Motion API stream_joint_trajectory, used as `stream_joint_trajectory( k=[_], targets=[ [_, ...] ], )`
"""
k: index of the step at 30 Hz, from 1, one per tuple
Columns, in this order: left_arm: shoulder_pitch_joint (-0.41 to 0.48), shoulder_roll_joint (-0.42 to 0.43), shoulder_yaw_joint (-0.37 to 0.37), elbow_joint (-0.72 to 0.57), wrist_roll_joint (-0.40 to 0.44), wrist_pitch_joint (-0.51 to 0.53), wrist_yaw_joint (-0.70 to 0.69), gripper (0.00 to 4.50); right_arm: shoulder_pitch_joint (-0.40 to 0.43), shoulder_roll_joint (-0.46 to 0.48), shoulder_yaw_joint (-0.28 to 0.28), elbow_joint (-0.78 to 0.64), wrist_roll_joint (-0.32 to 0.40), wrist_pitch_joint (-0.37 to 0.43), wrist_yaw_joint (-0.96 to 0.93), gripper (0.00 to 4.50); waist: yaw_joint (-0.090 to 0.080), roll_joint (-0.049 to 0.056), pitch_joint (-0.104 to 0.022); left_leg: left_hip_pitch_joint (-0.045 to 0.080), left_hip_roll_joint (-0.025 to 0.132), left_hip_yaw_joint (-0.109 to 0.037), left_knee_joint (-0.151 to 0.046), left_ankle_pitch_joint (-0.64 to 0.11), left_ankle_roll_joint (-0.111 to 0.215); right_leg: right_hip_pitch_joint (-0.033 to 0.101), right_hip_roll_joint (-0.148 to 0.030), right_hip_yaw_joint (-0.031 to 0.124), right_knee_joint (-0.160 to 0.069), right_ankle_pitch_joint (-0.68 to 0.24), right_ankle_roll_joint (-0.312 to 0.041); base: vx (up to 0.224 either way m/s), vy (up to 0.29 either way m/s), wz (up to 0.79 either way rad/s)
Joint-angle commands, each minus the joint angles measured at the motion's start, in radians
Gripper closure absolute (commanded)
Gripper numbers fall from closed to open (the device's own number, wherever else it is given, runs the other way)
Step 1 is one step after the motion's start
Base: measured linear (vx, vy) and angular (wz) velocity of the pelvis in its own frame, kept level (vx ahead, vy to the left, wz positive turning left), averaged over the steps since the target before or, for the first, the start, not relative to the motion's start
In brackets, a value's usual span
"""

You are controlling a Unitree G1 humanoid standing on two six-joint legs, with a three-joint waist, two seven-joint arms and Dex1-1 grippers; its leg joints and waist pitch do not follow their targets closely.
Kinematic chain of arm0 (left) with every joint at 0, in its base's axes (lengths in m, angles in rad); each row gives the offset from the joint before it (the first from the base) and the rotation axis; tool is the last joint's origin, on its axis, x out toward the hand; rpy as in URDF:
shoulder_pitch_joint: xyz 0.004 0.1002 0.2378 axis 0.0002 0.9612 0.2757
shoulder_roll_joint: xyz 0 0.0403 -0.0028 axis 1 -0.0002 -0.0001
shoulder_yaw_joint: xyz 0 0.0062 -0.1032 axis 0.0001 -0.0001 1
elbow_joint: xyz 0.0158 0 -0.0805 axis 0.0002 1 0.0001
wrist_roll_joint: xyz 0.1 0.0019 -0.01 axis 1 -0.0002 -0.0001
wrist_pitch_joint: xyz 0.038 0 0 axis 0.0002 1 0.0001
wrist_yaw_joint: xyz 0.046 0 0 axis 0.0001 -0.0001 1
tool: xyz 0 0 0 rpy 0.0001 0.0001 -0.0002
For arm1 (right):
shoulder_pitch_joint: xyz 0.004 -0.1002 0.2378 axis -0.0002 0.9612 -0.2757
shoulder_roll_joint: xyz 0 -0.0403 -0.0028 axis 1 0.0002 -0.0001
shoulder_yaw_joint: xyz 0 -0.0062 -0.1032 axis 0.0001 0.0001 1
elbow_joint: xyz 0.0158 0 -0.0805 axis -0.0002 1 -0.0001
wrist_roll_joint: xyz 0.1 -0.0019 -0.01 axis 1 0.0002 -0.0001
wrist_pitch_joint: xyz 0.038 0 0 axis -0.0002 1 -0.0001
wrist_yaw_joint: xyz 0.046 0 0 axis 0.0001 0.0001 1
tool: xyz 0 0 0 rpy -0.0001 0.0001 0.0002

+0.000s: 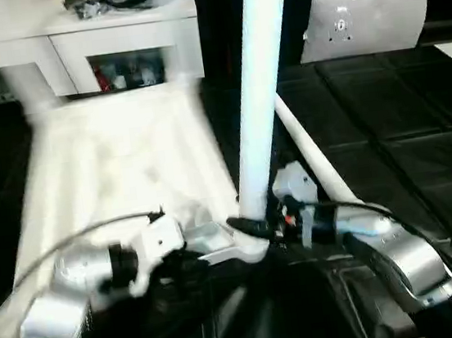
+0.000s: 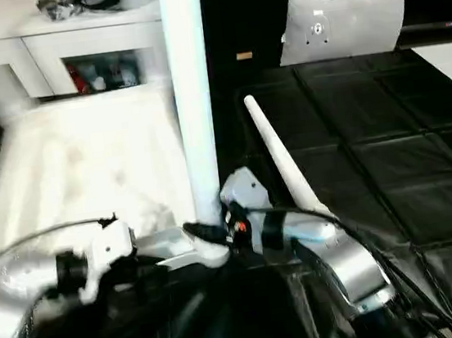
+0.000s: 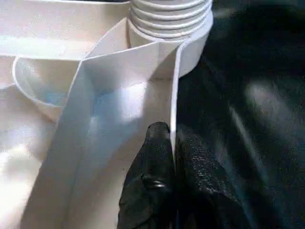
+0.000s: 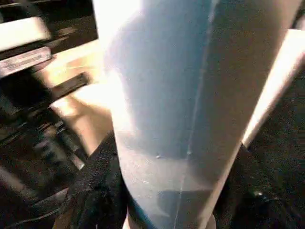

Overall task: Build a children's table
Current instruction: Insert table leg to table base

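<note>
Left fingers [image 3: 164,157] pinch tabletop [image 1: 118,166] rim; right fingers [image 4: 102,176] (black) clasp upright leg [image 1: 258,91].

1. One white tabletop [image 1: 119,170] lies ribs-up on the black floor mats [image 1: 404,139].
2. Four tube legs show: one upright leg [image 1: 258,91] at the tabletop's 5 o'clock corner, one lying leg [image 2: 285,166] at 3 o'clock of it, two standing legs [image 1: 27,90] at the tabletop's 11 and 1 o'clock corners.
3. Two silver forearms: left forearm [image 1: 53,310], right forearm [image 1: 397,255].
4. One grey cushion [image 1: 364,20] at 1 o'clock.
5. One white cabinet [image 1: 70,40] at 12 o'clock.
</note>
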Motion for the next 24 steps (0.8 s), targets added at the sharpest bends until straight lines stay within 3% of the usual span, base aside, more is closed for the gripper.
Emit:
stream_joint_trajectory(
  k=[1,2,4,5,6,9,13,17,19,21,24],
  targets=[
    [0.003,-0.041,-0.028,-0.088,-0.016,0.064,0.057,4.5,0.03,-0.002,0.022,0.12,-0.055,0.05,-0.046,2.61,0.009,0.0,-0.011,0.012,0.071,-0.039,-0.086,-0.392,-0.016,-0.003,-0.081,0.049,-0.104,-0.407,-0.163,0.0,0.0,0.0],
    [-0.003,-0.064,-0.042,-0.097,-0.011,0.08,0.077,4.5,0.026,0.002,0.019,0.128,-0.056,0.056,-0.055,2.61,0.01,0.001,-0.013,0.011,0.068,-0.039,-0.085,-0.39,-0.016,-0.003,-0.081,0.048,-0.105,-0.411,-0.159,0.0,0.0,0.0],
    [-0.064,-0.15,-0.081,-0.056,0.016,0.093,0.152,4.5,0.012,0.019,0.012,0.168,-0.06,0.068,-0.085,2.61,0.009,-0.012,-0.01,0.013,0.068,-0.035,-0.084,-0.387,-0.016,-0.007,-0.076,0.049,-0.107,-0.394,-0.154,0.0,0.0,0.0],
    [-0.076,-0.161,-0.086,-0.044,0.023,0.09,0.162,4.5,0.01,0.022,0.011,0.174,-0.06,0.07,-0.089,2.61,0.009,-0.013,-0.007,0.014,0.066,-0.035,-0.083,-0.4,-0.017,-0.01,-0.076,0.049,-0.11,-0.42,-0.147,0.0,0.0,0.0],
    [-0.076,-0.161,-0.086,-0.044,0.023,0.09,0.162,4.5,0.01,0.022,0.011,0.174,-0.06,0.07,-0.089,2.61,0.014,-0.014,-0.01,0.02,0.063,-0.034,-0.077,-0.409,-0.017,-0.013,-0.08,0.051,-0.117,-0.463,-0.134,0.0,0.0,0.0],
    [-0.116,-0.173,-0.095,0.007,0.079,0.083,0.206,4.5,0.004,0.034,0.007,0.189,-0.064,0.079,-0.103,2.61,0.027,-0.014,-0.012,0.009,0.065,-0.036,-0.082,-0.355,-0.003,-0.007,-0.078,0.051,-0.114,-0.421,-0.11,0.0,0.0,0.0],
    [-0.13,-0.155,-0.092,0.007,0.106,0.113,0.246,4.5,-0.001,0.048,-0.004,0.199,-0.062,0.078,-0.119,2.61,0.029,-0.01,-0.014,0.006,0.065,-0.036,-0.083,-0.348,-0.01,-0.004,-0.075,0.047,-0.105,-0.342,-0.126,0.0,0.0,0.0],
    [-0.134,-0.145,-0.087,0.011,0.112,0.117,0.256,4.5,-0.007,0.063,-0.02,0.208,-0.046,0.084,-0.115,2.61,0.028,-0.01,-0.013,0.008,0.064,-0.037,-0.083,-0.381,-0.016,-0.006,-0.076,0.047,-0.107,-0.365,-0.13,0.0,0.0,0.0],
    [-0.143,-0.131,-0.078,0.02,0.106,0.122,0.245,4.5,-0.012,0.07,-0.029,0.22,-0.043,0.078,-0.12,2.05,0.028,-0.009,-0.014,0.01,0.063,-0.038,-0.083,-0.392,-0.019,-0.008,-0.077,0.047,-0.109,-0.389,-0.124,0.0,0.0,0.0],
    [-0.158,-0.112,-0.076,0.031,0.091,0.133,0.21,4.5,-0.02,0.079,-0.039,0.237,-0.048,0.064,-0.13,1.89,0.027,-0.005,-0.015,0.011,0.063,-0.04,-0.084,-0.402,-0.025,-0.009,-0.078,0.047,-0.11,-0.406,-0.127,0.0,0.0,0.0],
    [-0.179,-0.087,-0.08,0.049,0.083,0.138,0.183,4.5,-0.024,0.083,-0.044,0.25,-0.055,0.041,-0.132,1.49,0.03,-0.008,-0.02,0.007,0.064,-0.038,-0.083,-0.357,-0.023,-0.005,-0.076,0.046,-0.101,-0.323,-0.136,0.0,0.0,0.0]
  ],
)
